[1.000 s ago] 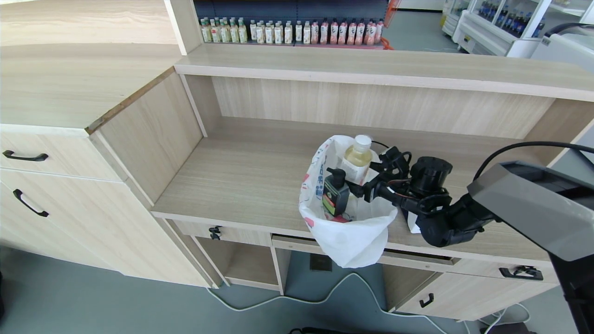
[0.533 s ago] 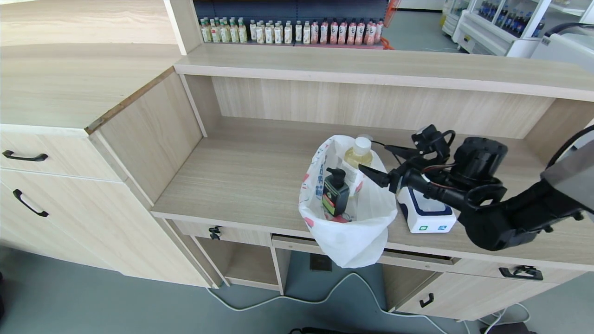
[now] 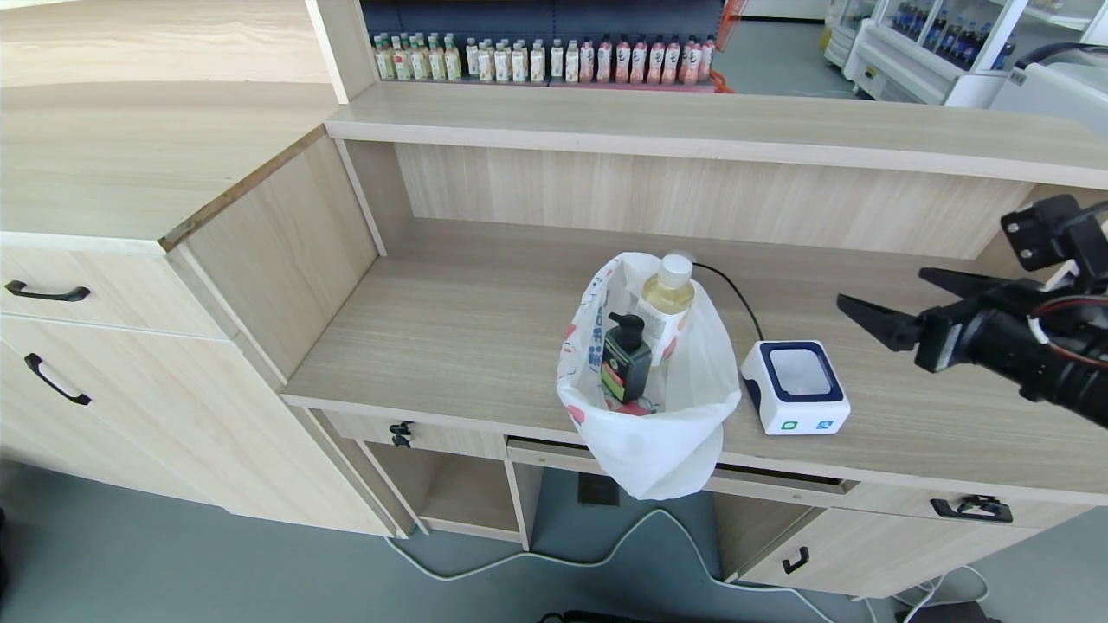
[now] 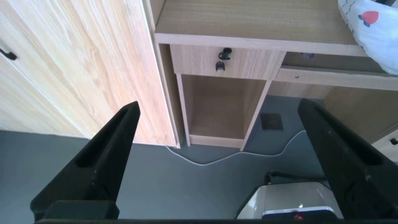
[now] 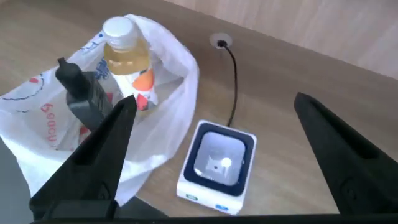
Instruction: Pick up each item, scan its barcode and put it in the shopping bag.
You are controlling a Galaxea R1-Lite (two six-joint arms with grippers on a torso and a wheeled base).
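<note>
The left end effector (image 4: 219, 106) is held above table height, in front and to the left of the shopping bag (image 3: 649, 433), over the grey floor (image 4: 186, 186) in front of the table (image 3: 467, 329). Its fingers are spread wide with nothing between them. A small drawer (image 4: 224, 61) with a key in its lock sits under the table edge, left of the bag.

The white printed bag stands open at the table's front edge, its lower part sagging over that edge. Inside it, a black pump bottle (image 3: 625, 363) stands upright toward the bag's front-left, and a drink bottle (image 3: 668, 294) with a white cap and pale yellow liquid stands just behind it. Just beside the bag on its right sits a white barcode scanner (image 3: 795, 385) with a dark-rimmed window, facing up. Its black cable (image 3: 736, 294) runs behind the bag.

The right end effector (image 3: 881, 287) hovers well to the right of the bag, beyond the scanner, with its fingers spread and empty.

Far behind the bag, a shelf of bottled drinks (image 3: 545, 59) lines the back.
</note>
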